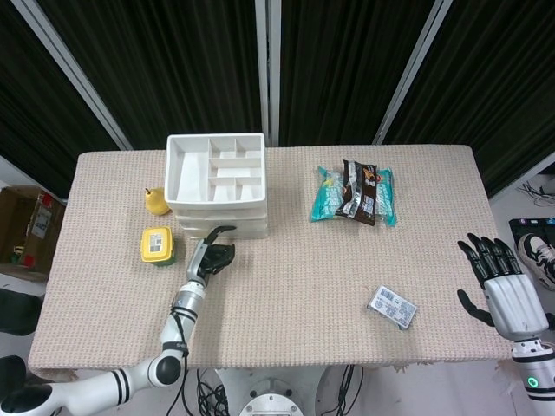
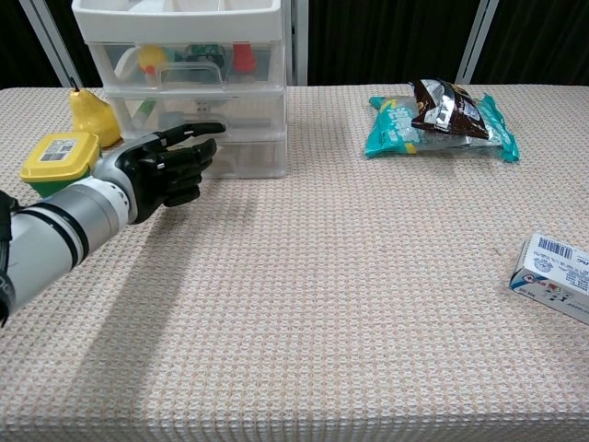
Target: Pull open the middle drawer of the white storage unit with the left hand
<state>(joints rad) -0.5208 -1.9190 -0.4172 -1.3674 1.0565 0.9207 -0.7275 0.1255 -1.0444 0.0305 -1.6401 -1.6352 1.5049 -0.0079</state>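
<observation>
One pear (image 2: 89, 113) and one yellow tub (image 2: 59, 156) are sitting at nine o'clock of the drawers (image 2: 241, 110); two snack bags (image 2: 445, 118) and one box (image 2: 555, 277) are lying at three. The left hand (image 2: 166, 168) is hovering, fingers mostly curled and empty; the right hand (image 1: 497, 285) is spread.

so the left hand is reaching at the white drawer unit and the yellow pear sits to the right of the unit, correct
Not quite. The left hand does reach toward the white drawer unit, but the yellow pear sits to the left of the unit, behind the yellow-lidded container. The chest view shows this, and the head view agrees.
</observation>
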